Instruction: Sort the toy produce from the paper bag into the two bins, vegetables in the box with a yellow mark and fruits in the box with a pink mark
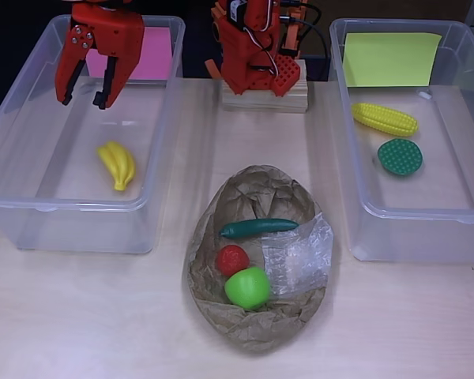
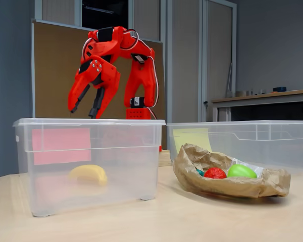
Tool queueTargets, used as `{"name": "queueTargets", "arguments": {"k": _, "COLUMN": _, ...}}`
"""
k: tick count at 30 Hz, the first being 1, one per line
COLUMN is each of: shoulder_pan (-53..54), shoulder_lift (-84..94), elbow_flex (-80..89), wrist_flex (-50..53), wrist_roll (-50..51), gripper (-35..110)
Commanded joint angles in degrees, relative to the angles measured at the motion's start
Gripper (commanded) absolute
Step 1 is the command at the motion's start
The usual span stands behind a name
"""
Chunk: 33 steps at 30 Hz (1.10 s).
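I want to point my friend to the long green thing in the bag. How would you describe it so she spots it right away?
Start at the crumpled brown paper bag lying open on the table between the two clear bins. Three toys sit inside it: a green apple, a red fruit and, farthest from the bag's near edge, a dark green cucumber. The cucumber is the only long, thin one; its neighbours are round.

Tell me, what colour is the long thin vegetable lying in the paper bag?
Dark green; the long vegetable shows best in the overhead view, lying across the paper bag.

light: even, bright | shadows: soft | glare: table [image 1: 79,316] sheen | focus: perhaps slightly soft
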Motion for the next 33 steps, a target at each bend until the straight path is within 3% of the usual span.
{"name": "queueTargets", "arguments": {"k": 1, "shoulder_pan": -1.32, "shoulder_lift": -0.79, "elbow_flex": -1.85, "wrist_flex": -2.29, "wrist_roll": 1.76, "gripper": 20}}
{"name": "queueTargets", "arguments": {"k": 5, "shoulder_pan": -3.69, "shoulder_lift": -5.62, "elbow_flex": -4.75, "wrist_flex": -6.50, "wrist_roll": 4.66, "gripper": 19}}
{"name": "queueTargets", "arguments": {"k": 9, "shoulder_pan": -7.91, "shoulder_lift": -5.27, "elbow_flex": 3.08, "wrist_flex": -16.87, "wrist_roll": 7.82, "gripper": 19}}
{"name": "queueTargets", "arguments": {"k": 16, "shoulder_pan": -16.70, "shoulder_lift": -6.06, "elbow_flex": -0.35, "wrist_flex": -11.16, "wrist_roll": 5.27, "gripper": 19}}
{"name": "queueTargets", "arguments": {"k": 25, "shoulder_pan": -10.99, "shoulder_lift": -1.32, "elbow_flex": -16.96, "wrist_flex": 7.38, "wrist_roll": -2.55, "gripper": 18}}
{"name": "queueTargets", "arguments": {"k": 33, "shoulder_pan": -29.36, "shoulder_lift": 11.60, "elbow_flex": -5.19, "wrist_flex": 7.03, "wrist_roll": 4.57, "gripper": 15}}
